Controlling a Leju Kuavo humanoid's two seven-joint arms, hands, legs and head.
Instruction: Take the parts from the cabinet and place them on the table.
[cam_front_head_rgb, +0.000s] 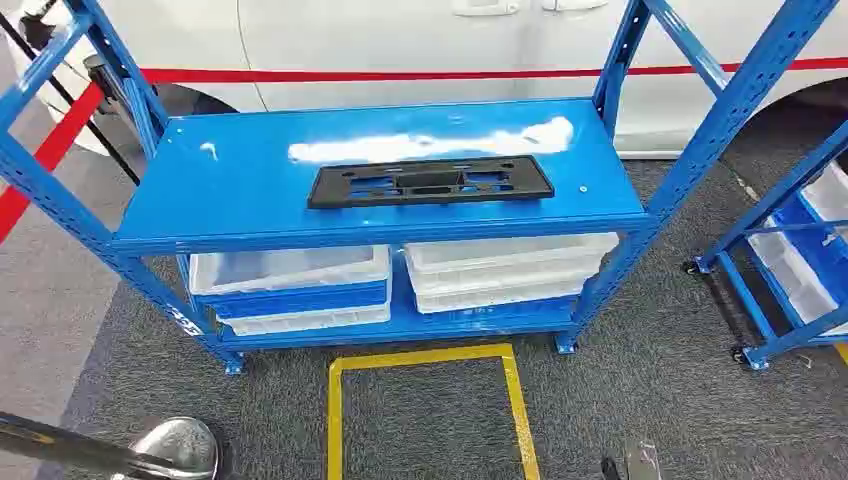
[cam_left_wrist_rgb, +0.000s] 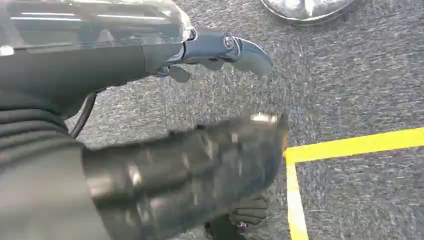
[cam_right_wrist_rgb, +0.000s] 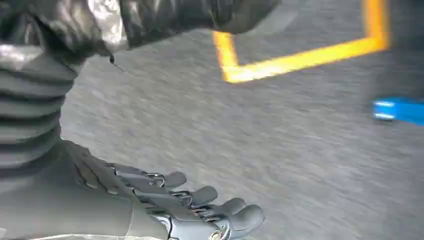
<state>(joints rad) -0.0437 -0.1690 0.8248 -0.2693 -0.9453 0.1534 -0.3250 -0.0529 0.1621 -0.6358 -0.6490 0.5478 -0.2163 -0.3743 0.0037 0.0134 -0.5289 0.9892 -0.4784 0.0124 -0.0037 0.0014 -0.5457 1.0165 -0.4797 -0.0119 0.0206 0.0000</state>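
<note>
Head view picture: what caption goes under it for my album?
A black plastic part lies flat on a blue rack's top shelf.

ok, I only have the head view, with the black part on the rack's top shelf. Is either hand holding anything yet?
Observer: No. In the right wrist view the right hand hangs over grey carpet, fingers out, nothing in them.
Operator: Left?
Observer: The left hand holds nothing either. The fingers that show are stretched out above the carpet.
Operator: Where is it against the floor marking?
Observer: In the left wrist view a corner of the yellow line lies on the carpet just beyond the left hand.
</note>
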